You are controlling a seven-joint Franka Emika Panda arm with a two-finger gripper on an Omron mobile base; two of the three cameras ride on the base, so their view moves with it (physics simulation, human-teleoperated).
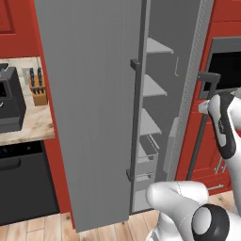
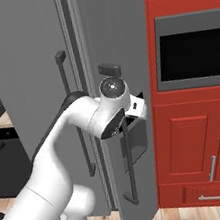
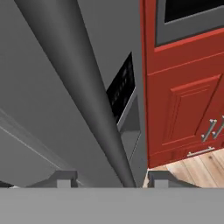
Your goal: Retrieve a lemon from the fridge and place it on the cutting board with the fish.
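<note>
Fingers: the gripper has its two tips standing apart, one on each side of the right door's bar handle; they straddle it with gaps showing, so the fingers are open and not clamped on the bar.
Handle risk: since nothing is pinched, a pull from this pose would probably let the bar slide out between the tips and the door would stay where it is.
Right door: seen from the right base, the door stands next to the arm's wrist; a swing of the arm could knock it against the red cabinet beside it.
Left door: still closed, so it does not block the base's path toward the surface on the left.
Fridge interior: pale shelves and a clear bin show through the gap.
Lemon: not to be made out on the shelves visible; presumably deeper in the fridge, so a reach in would be blind.
</note>
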